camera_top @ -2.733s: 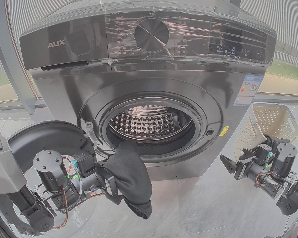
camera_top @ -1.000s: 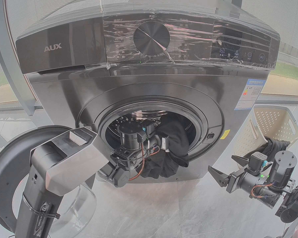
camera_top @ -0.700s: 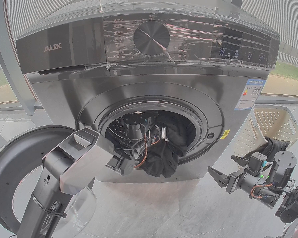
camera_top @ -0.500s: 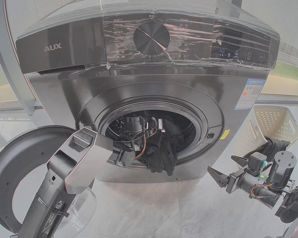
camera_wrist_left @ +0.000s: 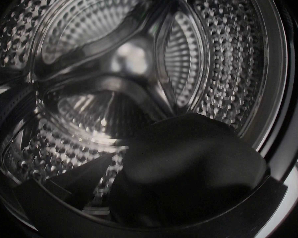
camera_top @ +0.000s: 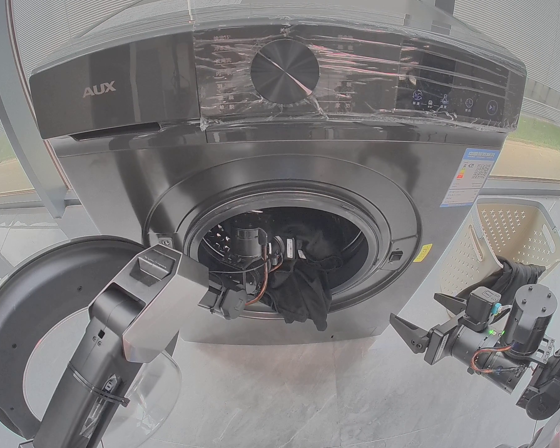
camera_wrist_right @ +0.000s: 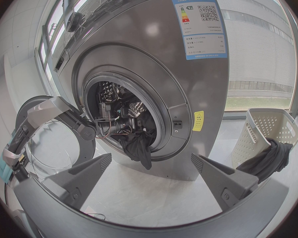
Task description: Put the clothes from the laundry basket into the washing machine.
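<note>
From the head view, the left gripper (camera_top: pixel 300 250) is inside the mouth of the washing machine (camera_top: pixel 280 150); I cannot tell whether it grips anything. A black garment (camera_top: pixel 302 294) hangs over the opening's lip, part in and part out. The right gripper (camera_top: pixel 426 318) hovers near the laundry basket (camera_top: pixel 516 225), spread wide and empty. Another dark garment (camera_top: pixel 510 278) droops over the basket's rim.

The left wrist view has the black garment bunched at the front of the drum (camera_wrist_left: pixel 222 66).

In the right wrist view it dangles below the left arm.

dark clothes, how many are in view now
2: a garment hanging from the washing machine opening, a second garment draped over the laundry basket rim. More may be hidden.
</note>
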